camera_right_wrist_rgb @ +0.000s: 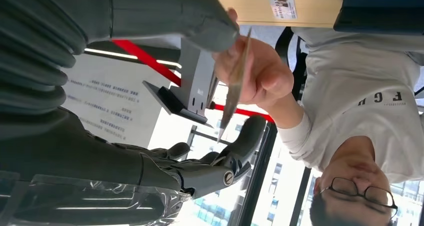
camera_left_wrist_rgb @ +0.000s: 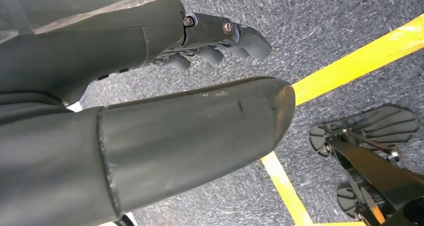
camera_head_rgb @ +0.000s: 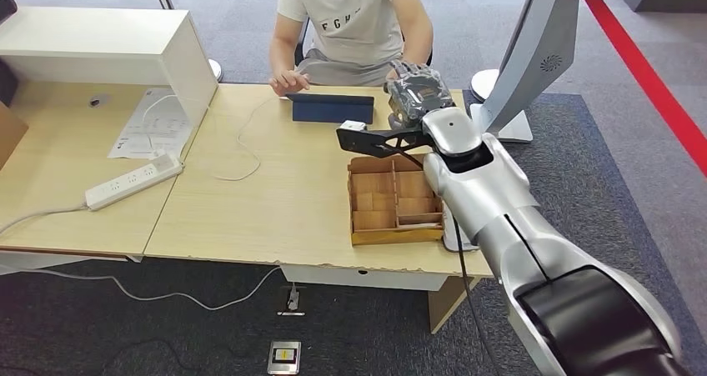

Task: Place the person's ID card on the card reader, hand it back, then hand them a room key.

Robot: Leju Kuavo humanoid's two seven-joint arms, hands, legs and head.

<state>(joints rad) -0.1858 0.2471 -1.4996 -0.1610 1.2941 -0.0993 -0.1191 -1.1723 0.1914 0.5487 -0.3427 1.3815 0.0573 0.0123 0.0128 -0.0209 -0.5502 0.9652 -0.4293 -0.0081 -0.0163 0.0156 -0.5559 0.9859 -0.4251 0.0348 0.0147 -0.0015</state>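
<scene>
Right hand [camera_right_wrist_rgb: 200, 85] is open around a thin, stiff, light, slippery card [camera_right_wrist_rgb: 235, 80] while the person's hand [camera_right_wrist_rgb: 260, 75], at the desk's one o'clock, grips it.

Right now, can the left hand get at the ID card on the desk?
Probably not. The left hand hangs low over carpet with a yellow floor line, holding nothing, while the ID card lies far across the desk near the dark card reader. The right hand is nearer.

Person's white T-shirt [camera_head_rgb: 354, 13] reads "FGH", rest of print unclear.
</scene>
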